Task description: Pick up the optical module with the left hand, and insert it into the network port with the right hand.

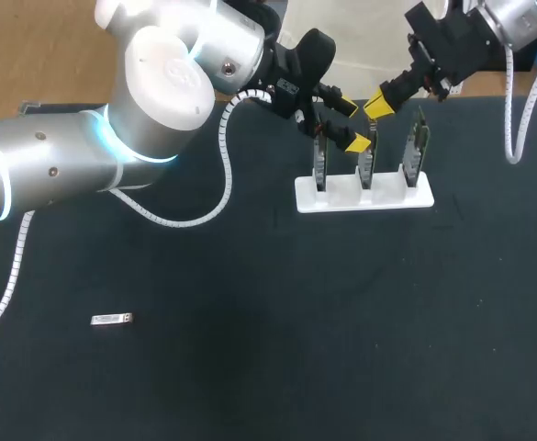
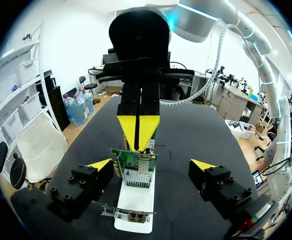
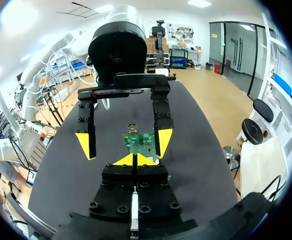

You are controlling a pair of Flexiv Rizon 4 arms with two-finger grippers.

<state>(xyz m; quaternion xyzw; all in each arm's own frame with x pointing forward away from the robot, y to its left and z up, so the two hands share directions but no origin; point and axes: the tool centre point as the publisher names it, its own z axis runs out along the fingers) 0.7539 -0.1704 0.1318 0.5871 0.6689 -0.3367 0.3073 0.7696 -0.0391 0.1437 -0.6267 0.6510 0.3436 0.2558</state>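
One small silver piece, which I take for another optical module [image 1: 112, 319], lies flat on the table [image 1: 268, 386] at about 8 o'clock from the table's middle. It is nearest to the robot and well apart from both grippers. Nothing touches it, but I judge that the task is well under way. The pick-up by the left arm and the passing over seem done, and the insertion is under way.

Farther, at about 1 o'clock, the white holder [image 1: 364, 195] carries three upright cards. A metal network port [image 2: 137, 177] shows on the middle card [image 1: 366, 165]. The left gripper [image 1: 352, 124] is released and empty, with its fingers on both sides of this card and not touching it. Farthest, the right gripper [image 1: 378, 106] hangs at the port of the same card, clenched, with its yellow tips together.

Hard to make out is a thin silver strip [image 3: 134, 212] in the slit between the right gripper's fingers. I cannot tell if it is a part of the gripper or a second module. The ports of the two other cards are not clearly visible.
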